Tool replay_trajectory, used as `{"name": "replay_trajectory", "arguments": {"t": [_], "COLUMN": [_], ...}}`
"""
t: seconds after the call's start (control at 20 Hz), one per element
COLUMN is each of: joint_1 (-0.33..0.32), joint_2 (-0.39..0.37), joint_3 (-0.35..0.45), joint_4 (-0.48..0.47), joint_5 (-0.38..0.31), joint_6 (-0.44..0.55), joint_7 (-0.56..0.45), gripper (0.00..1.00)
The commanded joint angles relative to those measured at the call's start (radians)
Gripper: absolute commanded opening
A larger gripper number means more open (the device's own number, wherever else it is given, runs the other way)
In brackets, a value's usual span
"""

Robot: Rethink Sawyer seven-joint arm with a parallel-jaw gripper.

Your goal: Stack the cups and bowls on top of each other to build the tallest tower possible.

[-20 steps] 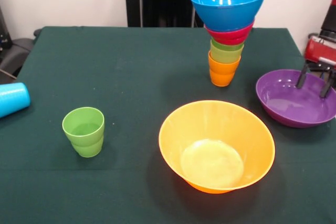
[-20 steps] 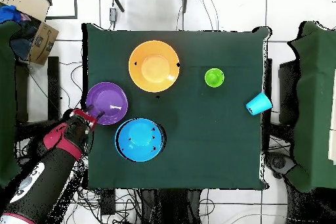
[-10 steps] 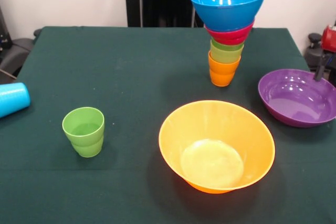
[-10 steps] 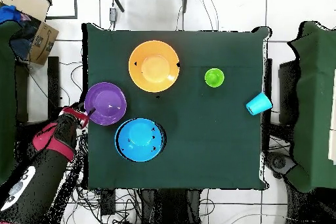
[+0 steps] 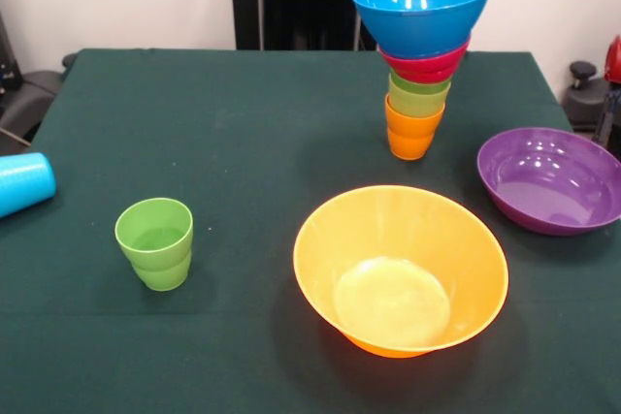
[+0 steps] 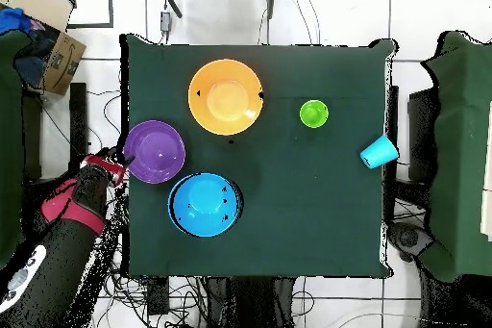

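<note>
Bench: partly done. Unstacked: large orange bowl at 6 o'clock; purple bowl at 3; stepped green cup at 8; light blue cup on its side at 9. Tower at 1 o'clock, blue bowl topmost. Gripper just off the purple bowl; fingers open.

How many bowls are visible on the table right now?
4: a blue bowl atop the tower, a red bowl beneath it, a purple bowl and an orange bowl standing alone. More may hide inside.

Cups: four — orange, two green, light blue. Bowls: four — blue, red, purple, orange.
</note>
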Motion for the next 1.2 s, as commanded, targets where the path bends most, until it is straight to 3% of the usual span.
{"name": "replay_trajectory", "arguments": {"t": [0.05,0.5,1.2], "joint_1": [-0.038,-0.084,-0.101], "joint_2": [0.031,0.050,0.056], "joint_3": [0.172,0.275,0.335], "joint_4": [0.004,-0.026,-0.060], "joint_5": [-0.105,-0.160,-0.225], "joint_6": [0.062,0.096,0.144], "joint_7": [-0.095,-0.139,-0.137], "gripper": [1.00,1.00,1.00]}}
